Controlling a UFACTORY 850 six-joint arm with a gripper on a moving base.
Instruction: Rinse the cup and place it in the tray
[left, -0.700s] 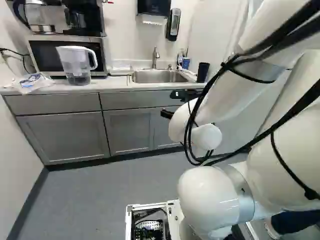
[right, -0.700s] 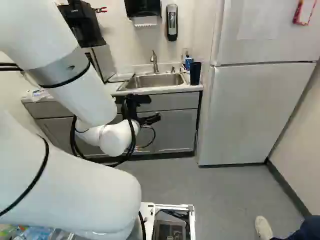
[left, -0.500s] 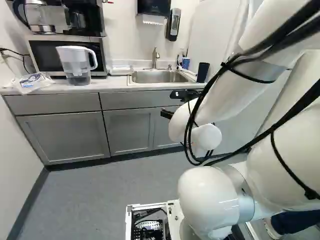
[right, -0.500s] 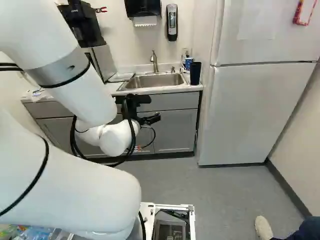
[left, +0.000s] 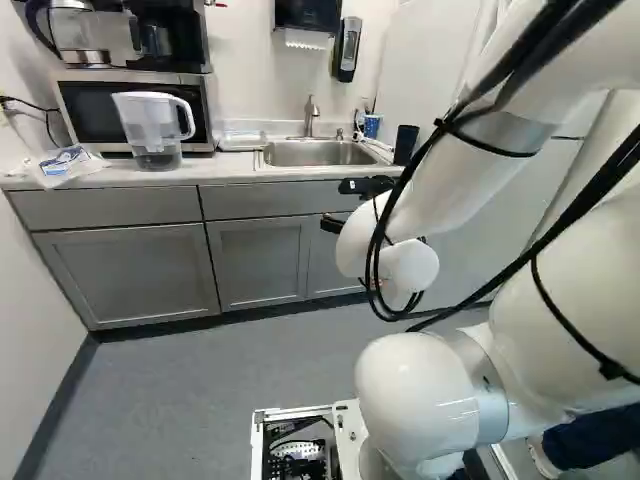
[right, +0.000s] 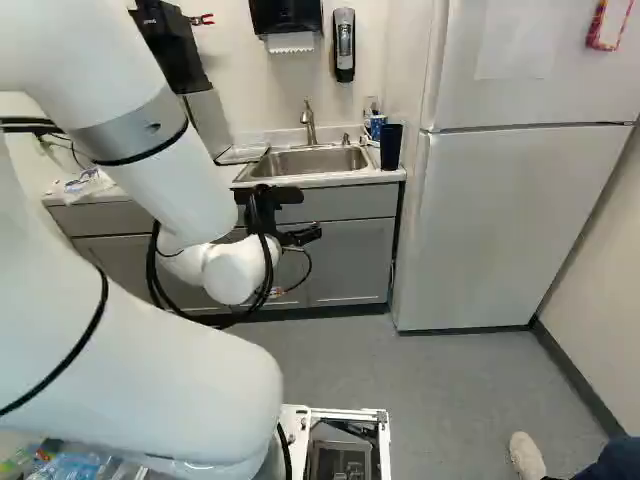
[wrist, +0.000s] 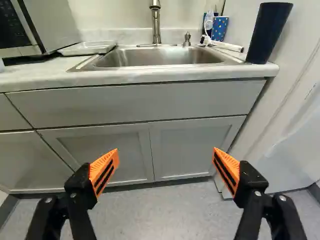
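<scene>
Two orange pads (wrist: 104, 172), wedge-shaped and finely ribbed with dark slots, face each other on the black metal-and-plastic fingers of the gripper (right: 302, 236). They stand wide apart with nothing gripped between them. Beyond them, smooth speckled grey floor (wrist: 155, 215) meets matte grey cabinet doors (wrist: 195, 142) with recessed rectangular panels. Above these runs the pale, faintly mottled surface (wrist: 150, 76).

Near its end, on the robot's right, a dark navy cup (wrist: 268, 32) stands upright, tall and smooth-sided, narrowing towards its base. It lies ahead of the gripper, higher up and out to the robot's right, well apart from both fingers. The brushed-metal sink (wrist: 150, 57), a rounded rectangle, lies beside it. Across the basin, on the robot's left, a shallow pale tray (wrist: 87, 48) with rounded corners rests on the surface. Behind the navy cup is a smaller blue cup (wrist: 219, 28) with light spots, beside a white-handled brush (wrist: 206, 40). A slender metal faucet (wrist: 156, 25) rises behind the basin, and on the smooth pale wall above hangs a glossy black paper towel dispenser (right: 287, 16), white paper showing below it.
</scene>
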